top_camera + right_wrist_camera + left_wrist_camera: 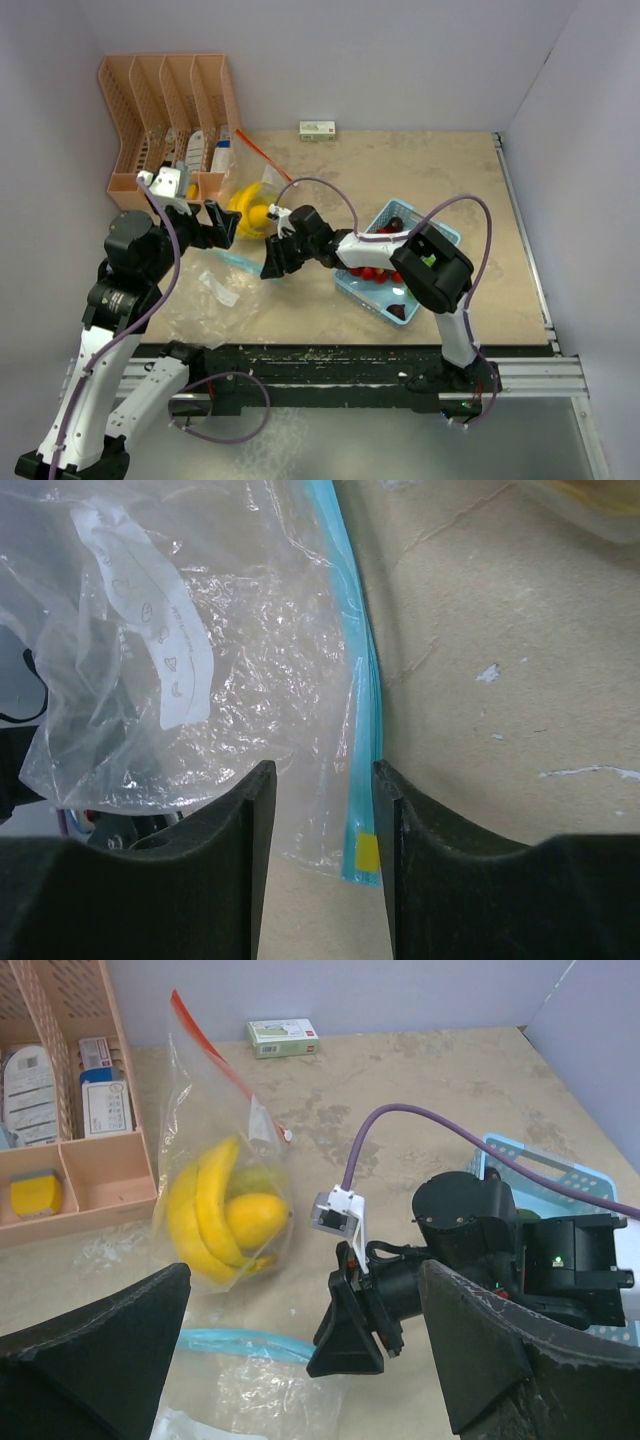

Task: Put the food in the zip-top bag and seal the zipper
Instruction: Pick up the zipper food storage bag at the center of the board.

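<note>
Right gripper (320,780), jaws half-spread, straddles the blue zipper (362,730) of the limp, slippery bag (200,660), likely its firmest hold, while left gripper (215,222) gapes wide and food (372,272) sits in the basket (362,300).

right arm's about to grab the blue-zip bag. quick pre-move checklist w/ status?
1. Right gripper lined up on the blue zipper edge: ok.
2. Zipper edge actually pinched: not yet; a gap shows between the jaws.
3. Left gripper open, empty: ok.
4. Blue-zip bag mouth open: cannot tell.
5. All food bagged: not ok; red pieces lie in the basket.
6. Banana bag apart from right gripper: ok.
</note>
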